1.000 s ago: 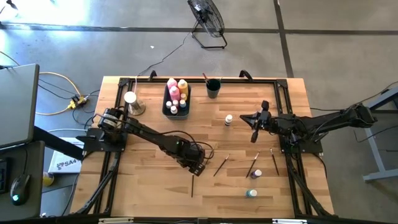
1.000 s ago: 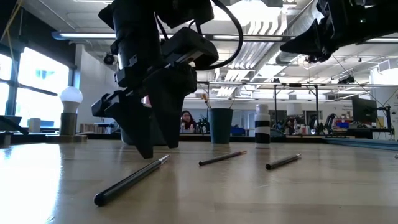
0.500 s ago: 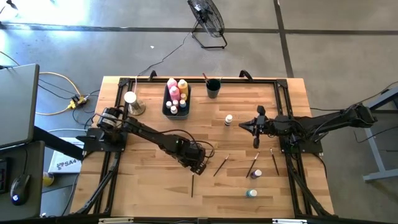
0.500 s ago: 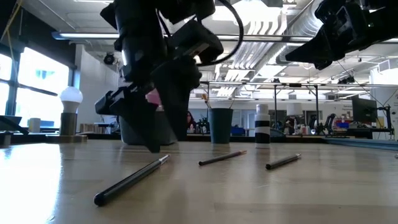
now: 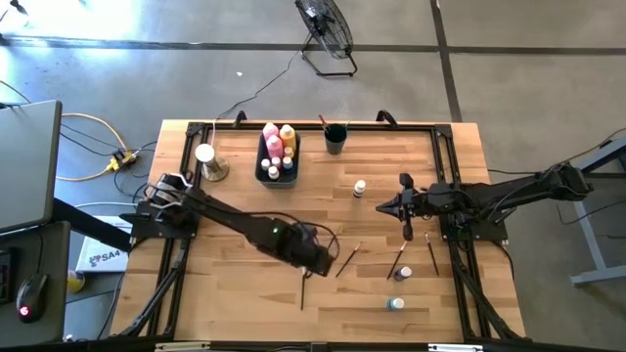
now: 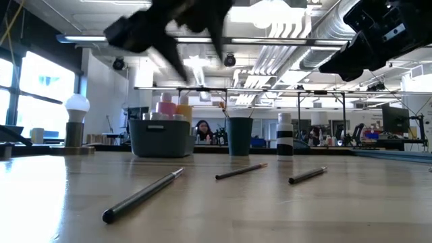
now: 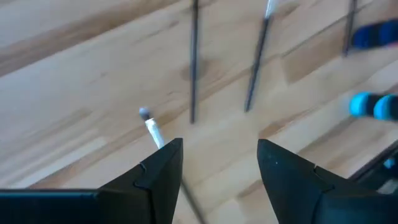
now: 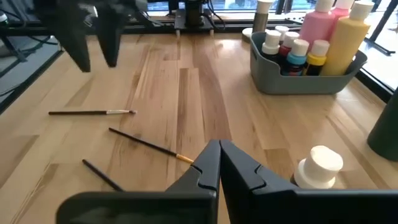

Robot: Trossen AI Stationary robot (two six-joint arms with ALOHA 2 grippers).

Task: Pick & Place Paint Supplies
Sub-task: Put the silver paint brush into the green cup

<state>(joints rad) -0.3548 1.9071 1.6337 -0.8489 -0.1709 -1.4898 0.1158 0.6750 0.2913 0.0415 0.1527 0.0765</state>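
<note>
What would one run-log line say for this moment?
left gripper: jaws open, empty, above paintbrush | right gripper: jaws shut, empty | grey bin: bottles inside

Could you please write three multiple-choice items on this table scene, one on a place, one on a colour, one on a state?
1. Where do the tall squeeze bottles stand?
A. In the grey bin
B. In the dark cup
C. Flat on the bare wood

2. What colours are the two tall squeeze bottles?
A. Green and blue
B. Pink and yellow
C. Both white

3. How are the right gripper's fingers?
A. Wide open
B. Shut on a brush
C. Shut, holding nothing

Key: 1 A, the pink bottle and yellow bottle stand in the grey bin. 2 B, the right wrist view shows both colours. 3 C, the right gripper has its fingers pressed together with nothing between.
</note>
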